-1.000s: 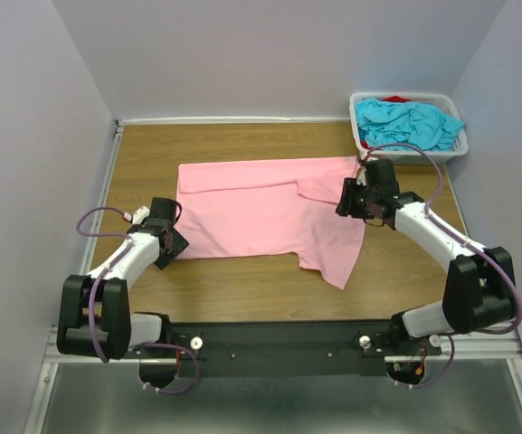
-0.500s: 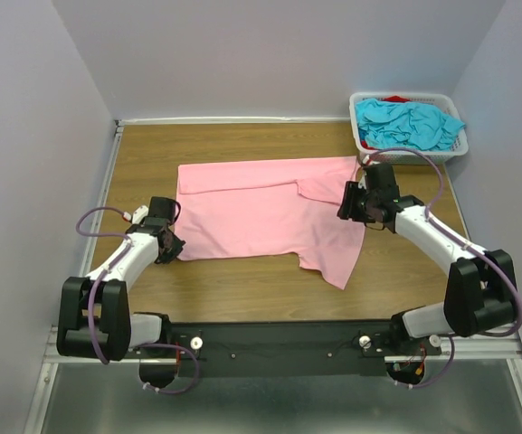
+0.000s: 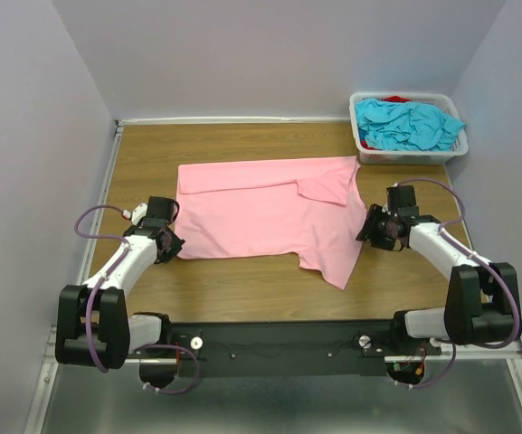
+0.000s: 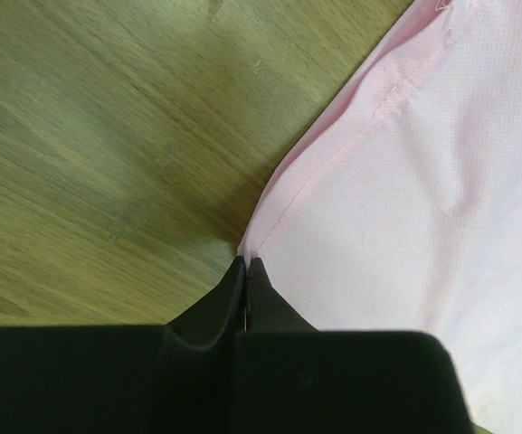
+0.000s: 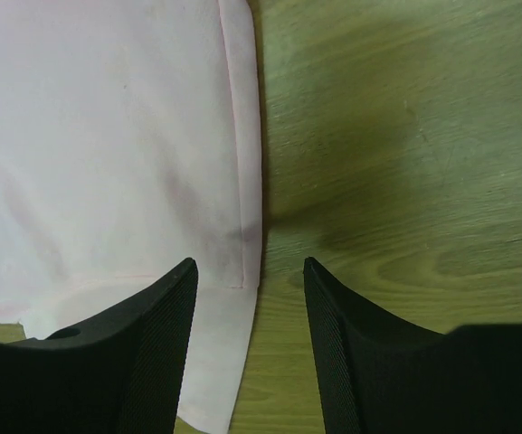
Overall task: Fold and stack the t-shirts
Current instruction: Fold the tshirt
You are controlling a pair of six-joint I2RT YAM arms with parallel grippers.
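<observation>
L fingers [image 4: 213,312] pinch pink shirt [image 4: 396,208] edge.

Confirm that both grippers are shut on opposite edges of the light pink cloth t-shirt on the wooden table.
Only the left gripper is shut on the light pink cloth t-shirt. The right wrist view shows the right gripper open, straddling the shirt's opposite edge.

Wood-grain desk [image 3: 233,145], grain shows clearly in both wrist views. White slotted plastic basket [image 3: 410,156] in the far-right corner of the desk. Pale lilac-grey walls [image 3: 279,54] on three sides. Grey metal panel [image 3: 279,398] below the near edge.
</observation>
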